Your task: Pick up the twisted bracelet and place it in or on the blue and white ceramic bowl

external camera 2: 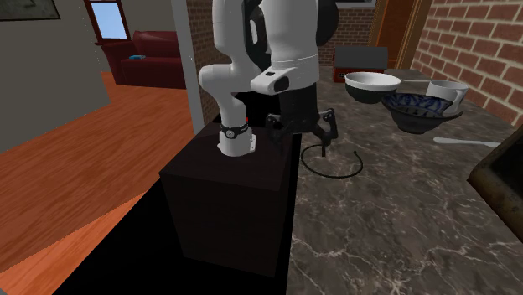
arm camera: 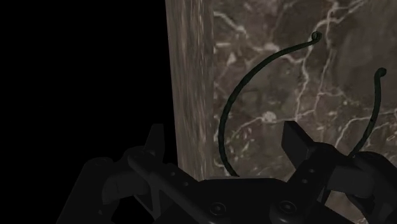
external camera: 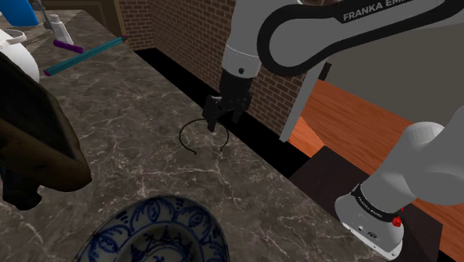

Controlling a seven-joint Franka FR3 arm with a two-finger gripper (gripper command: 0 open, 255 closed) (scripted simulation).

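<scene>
The gripper [arm camera: 226,137] stands with its fingers well apart and clasping nothing, straddling one arc of the thin, dark, open-ended bracelet [arm camera: 222,121], which lies flat on the marble counter [external camera: 126,104] near its edge, well apart from the blue and white bowl [external camera: 149,227].

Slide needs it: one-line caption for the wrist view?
Open gripper over a dark open-loop bracelet, near the edge of the marble counter.

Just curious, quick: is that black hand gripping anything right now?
Gripper: fingers open, holding nothing; the thin dark bracelet lies on the marble counter below.
</scene>
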